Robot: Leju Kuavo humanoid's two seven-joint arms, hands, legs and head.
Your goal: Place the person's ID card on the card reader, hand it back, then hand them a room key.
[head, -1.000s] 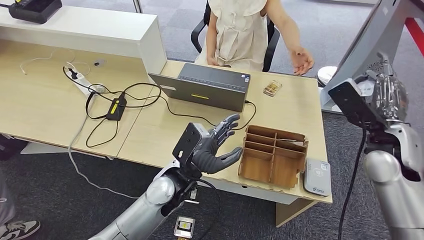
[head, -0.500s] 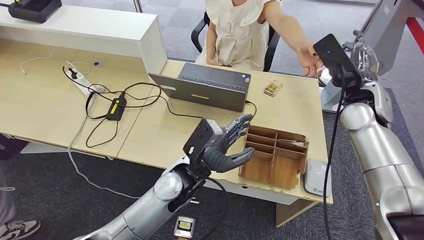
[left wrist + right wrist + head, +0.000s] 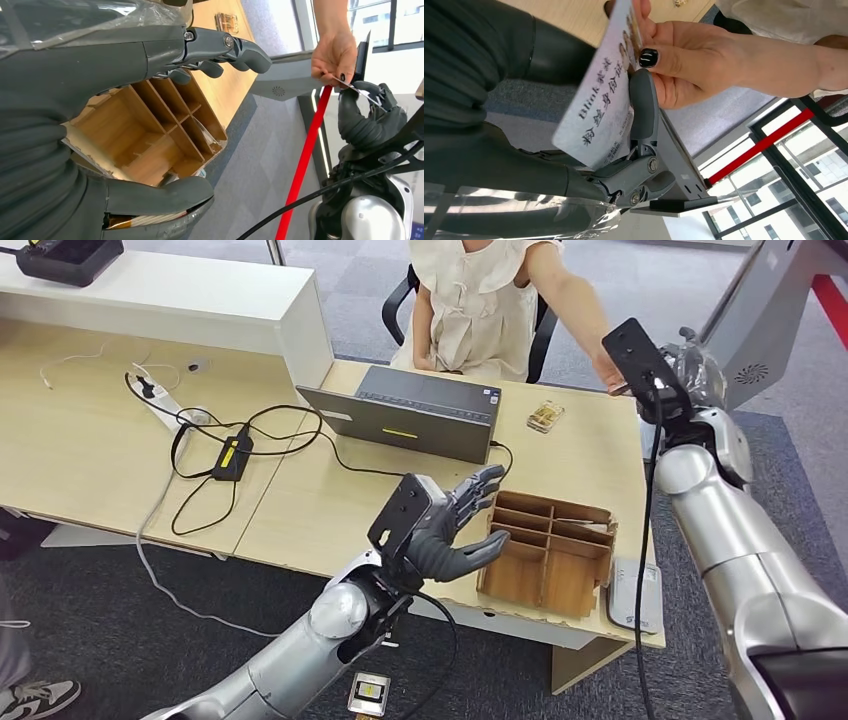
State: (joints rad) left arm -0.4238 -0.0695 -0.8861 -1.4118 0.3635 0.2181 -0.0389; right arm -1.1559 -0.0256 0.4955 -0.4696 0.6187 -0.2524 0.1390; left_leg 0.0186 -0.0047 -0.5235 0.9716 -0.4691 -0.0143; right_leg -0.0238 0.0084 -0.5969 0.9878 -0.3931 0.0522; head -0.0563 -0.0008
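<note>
Fingers [image 3: 642, 107] of right hand [image 3: 574, 125] and person's hand [image 3: 689, 65] both hold ID card [image 3: 599, 100].

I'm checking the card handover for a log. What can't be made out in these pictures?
- Right hand, head view: its wrist camera block hides the fingers and the ID card.
- ID card, right wrist view: the person's hand also pinches it, so who carries it is unclear.
- Organizer, head view: whether it holds room keys is too small to tell.

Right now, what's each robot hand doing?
Left hand: open, holding nothing, above the desk.
Right hand: holding the ID card together with the person's hand.
</note>
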